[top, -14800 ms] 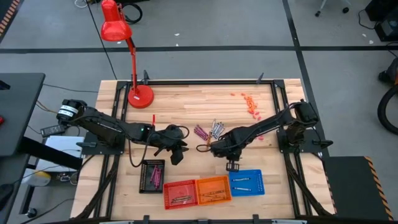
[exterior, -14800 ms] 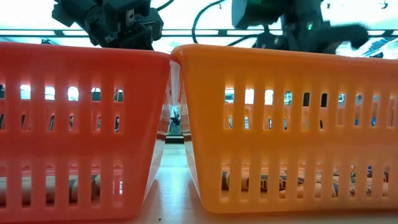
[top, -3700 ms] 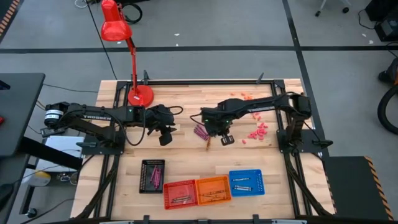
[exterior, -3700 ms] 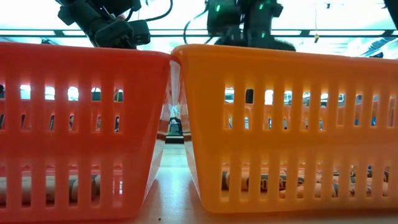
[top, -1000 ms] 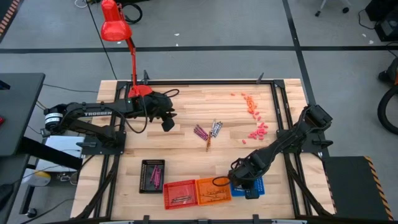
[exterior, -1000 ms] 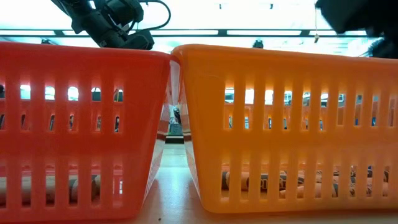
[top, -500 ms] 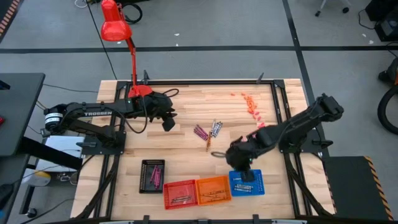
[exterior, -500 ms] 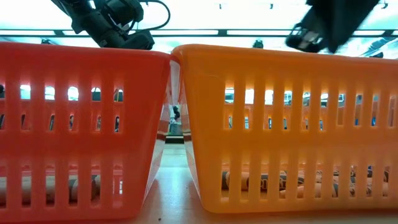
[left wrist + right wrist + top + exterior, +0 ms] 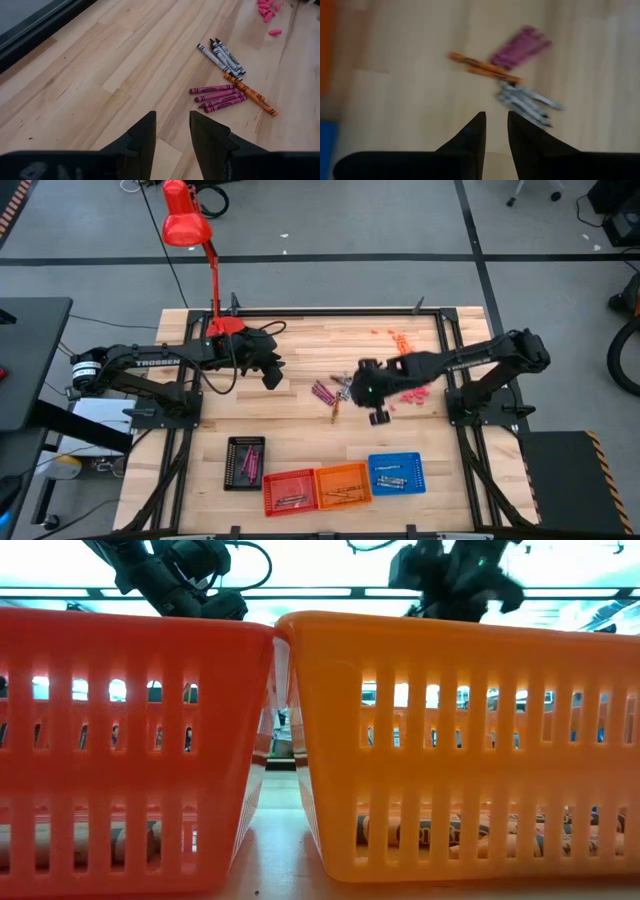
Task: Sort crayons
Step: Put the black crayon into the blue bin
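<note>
The loose crayons lie flat on the wooden table's middle in three small groups: magenta ones (image 9: 322,391), pale grey ones (image 9: 346,386) and an orange pair (image 9: 335,409). My left wrist view shows them ahead: magenta (image 9: 218,97), grey (image 9: 221,54), orange (image 9: 250,94). My left gripper (image 9: 271,379) hovers open to their left, nothing between its fingers (image 9: 172,117). My right gripper (image 9: 379,417) hangs just right of the pile, pointing down, open by a narrow gap (image 9: 495,117) and empty; the crayons show blurred beyond it.
Along the near edge stand a black tray (image 9: 245,462), a red basket (image 9: 289,491), an orange basket (image 9: 343,483) and a blue basket (image 9: 397,473), each with crayons inside. Pink bits (image 9: 412,394) lie right of the pile. A red lamp's base (image 9: 224,325) stands far left.
My right gripper has swung from over the blue basket at the near edge toward the table's middle, rising and turning, and now hangs beside the crayon pile.
</note>
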